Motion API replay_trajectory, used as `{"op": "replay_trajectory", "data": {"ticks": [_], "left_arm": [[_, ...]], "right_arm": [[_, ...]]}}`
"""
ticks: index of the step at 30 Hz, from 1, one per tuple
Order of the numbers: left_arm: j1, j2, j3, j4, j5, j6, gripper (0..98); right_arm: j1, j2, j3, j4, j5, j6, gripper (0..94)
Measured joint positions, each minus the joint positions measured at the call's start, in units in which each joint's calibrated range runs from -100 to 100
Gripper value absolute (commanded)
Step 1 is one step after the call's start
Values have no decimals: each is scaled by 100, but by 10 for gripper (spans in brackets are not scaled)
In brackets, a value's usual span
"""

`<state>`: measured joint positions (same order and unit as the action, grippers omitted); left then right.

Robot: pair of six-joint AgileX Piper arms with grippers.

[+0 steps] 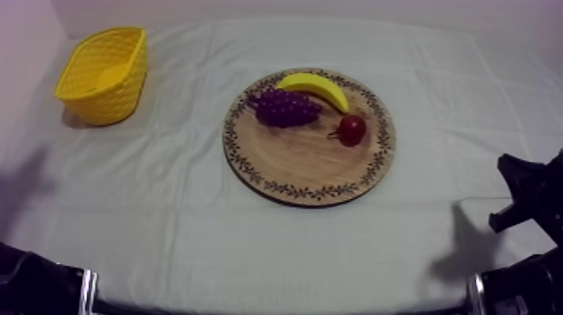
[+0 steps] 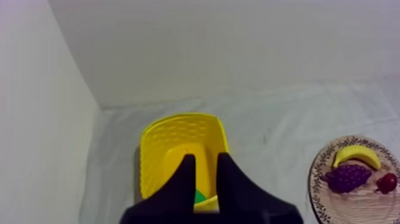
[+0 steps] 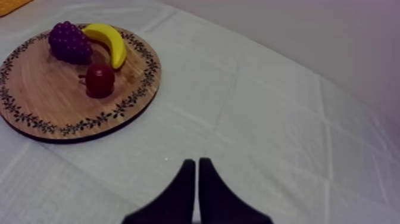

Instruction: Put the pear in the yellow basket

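Left wrist view shows my left gripper (image 2: 206,158) nearly closed and empty, with a green piece, I think the pear (image 2: 199,195), lying inside the yellow basket (image 2: 172,134), so placing seems done and next I only park the arms, my right gripper (image 3: 197,162) being closed on nothing.

The table (image 1: 176,251) is covered by a grey-white cloth (image 1: 469,109), creased in places. A yellow basket (image 1: 116,99) is set on it towards the far left, and a round wooden board (image 1: 293,163) with a patterned rim is laid near the middle, well apart from it.
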<state>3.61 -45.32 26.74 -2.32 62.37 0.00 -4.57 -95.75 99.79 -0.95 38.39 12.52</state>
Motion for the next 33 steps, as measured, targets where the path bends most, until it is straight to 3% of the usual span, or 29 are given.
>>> {"op": "replay_trajectory", "data": {"ticks": [8, 16, 27, 33], "left_arm": [[-12, -1910, 2022, -5, -1265, 79, 2], [-35, -3547, 4211, -203, -2302, 372, 0], [-141, -4946, 6686, -295, -2742, 533, 5], [-76, -5406, 7156, -203, -2586, 259, 43]], "right_arm": [[0, 0, 0, 0, 0, 0, 3], [0, 0, 0, 0, 0, 0, 3], [0, 0, 0, 0, 0, 13, 3], [0, 0, 0, 0, 0, 10, 3]]}}
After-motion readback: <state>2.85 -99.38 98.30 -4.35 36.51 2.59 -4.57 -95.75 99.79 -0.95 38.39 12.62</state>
